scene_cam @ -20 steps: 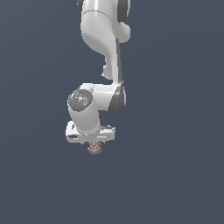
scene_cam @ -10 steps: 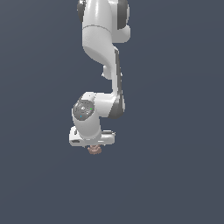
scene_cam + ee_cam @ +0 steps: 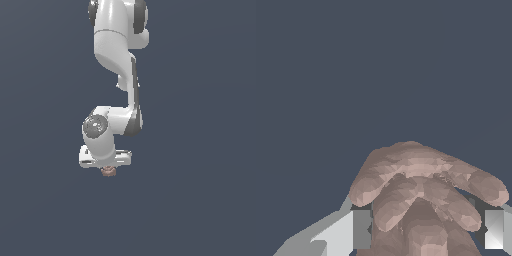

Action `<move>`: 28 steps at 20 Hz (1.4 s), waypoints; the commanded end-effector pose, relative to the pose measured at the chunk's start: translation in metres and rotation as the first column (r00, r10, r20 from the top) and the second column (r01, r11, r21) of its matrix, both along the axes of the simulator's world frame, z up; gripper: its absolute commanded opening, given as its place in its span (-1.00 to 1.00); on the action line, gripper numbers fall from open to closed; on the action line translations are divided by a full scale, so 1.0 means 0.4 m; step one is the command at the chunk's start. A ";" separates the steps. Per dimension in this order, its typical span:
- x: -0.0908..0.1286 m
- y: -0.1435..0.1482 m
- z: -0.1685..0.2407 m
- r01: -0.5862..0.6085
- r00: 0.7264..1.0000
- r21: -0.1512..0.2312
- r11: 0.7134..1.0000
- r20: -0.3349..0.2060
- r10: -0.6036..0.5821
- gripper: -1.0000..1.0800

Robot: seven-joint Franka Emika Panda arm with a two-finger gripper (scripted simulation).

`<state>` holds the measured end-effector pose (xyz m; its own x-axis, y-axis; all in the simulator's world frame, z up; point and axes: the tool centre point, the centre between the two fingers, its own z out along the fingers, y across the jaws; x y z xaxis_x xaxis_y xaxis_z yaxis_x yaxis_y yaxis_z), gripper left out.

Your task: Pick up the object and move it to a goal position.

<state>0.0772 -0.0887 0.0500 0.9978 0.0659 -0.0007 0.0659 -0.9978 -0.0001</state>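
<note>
1. the white panda arm reaches down, its hand (image 3: 108, 169) closed around the object (image 3: 108, 172), a knobbly brown-tan lump peeking out just below the fingers.
2. in the wrist view, the object (image 3: 423, 192) sits wedged between the two fingertips (image 3: 356, 229).
3. the object looks gripped but not yet lifted; carrying it to the goal, which no marker shows, appears to remain.

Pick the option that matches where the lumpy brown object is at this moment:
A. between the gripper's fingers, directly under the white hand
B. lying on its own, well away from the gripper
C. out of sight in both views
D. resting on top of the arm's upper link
A: in the exterior view the object sits right under the gripper, and the wrist view shows it filling the space between the two fingers.
</note>
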 end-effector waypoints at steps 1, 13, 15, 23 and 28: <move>0.000 0.000 0.000 0.000 1.000 0.000 1.000 0.000 0.000 -1.00; -0.031 -0.029 0.006 0.000 1.000 0.000 1.000 0.000 0.000 -1.00; -0.047 -0.044 0.009 0.000 1.000 0.000 1.000 0.000 0.000 -1.00; -0.143 -0.136 0.027 0.000 1.000 0.000 1.000 0.000 0.000 -1.00; -0.191 -0.184 0.036 0.000 1.000 0.000 1.000 0.000 0.000 -1.00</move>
<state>0.0065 -0.1573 0.0632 0.9979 0.0650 -0.0006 0.0650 -0.9979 0.0001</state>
